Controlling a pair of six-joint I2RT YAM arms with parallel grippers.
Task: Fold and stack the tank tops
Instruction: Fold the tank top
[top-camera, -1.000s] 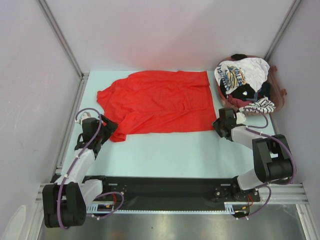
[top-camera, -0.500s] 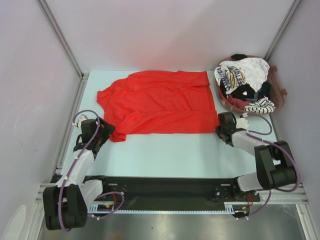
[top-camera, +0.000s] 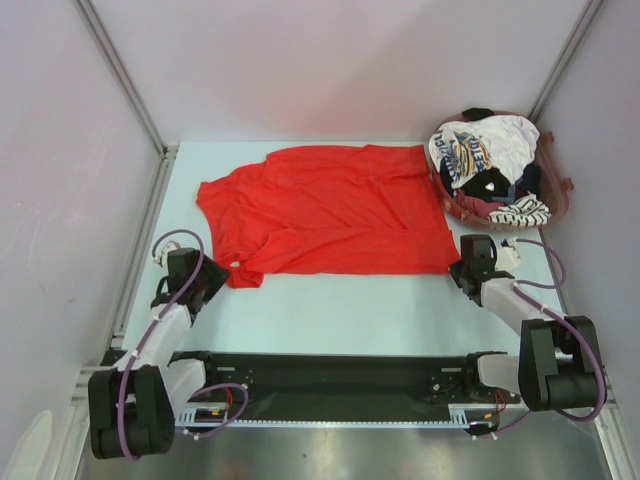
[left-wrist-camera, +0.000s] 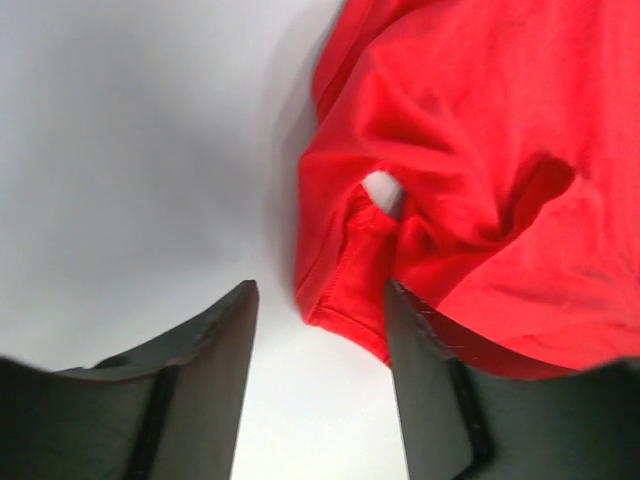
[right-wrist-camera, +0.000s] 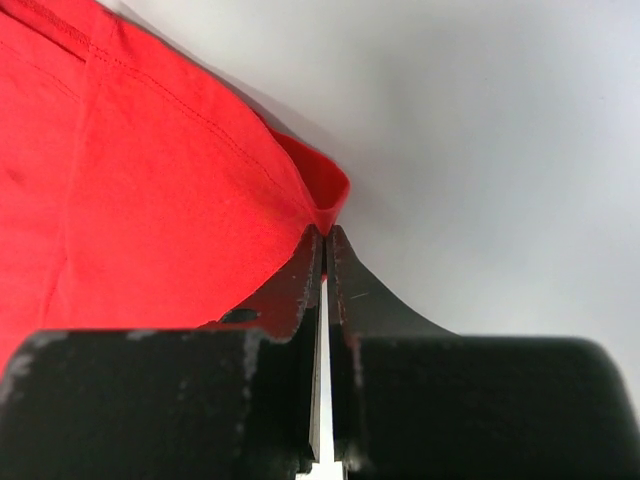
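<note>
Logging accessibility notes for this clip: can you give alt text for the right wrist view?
The right gripper is shut on a hemmed corner of the red tank top, which spreads to the left over a pale table.

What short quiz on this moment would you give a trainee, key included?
1. True or false: the jaws of the right arm are shut on a corner of the red tank top.
2. Where are the other tank tops? A: heaped in a basket at the far right of the table. B: folded in a stack at the near left. C: spread flat beside the red one.
3. Are the jaws of the left arm open or shut?

Key: 1 true. 2 A. 3 open, with the red top's near left hem just ahead of them, not clamped.
</note>
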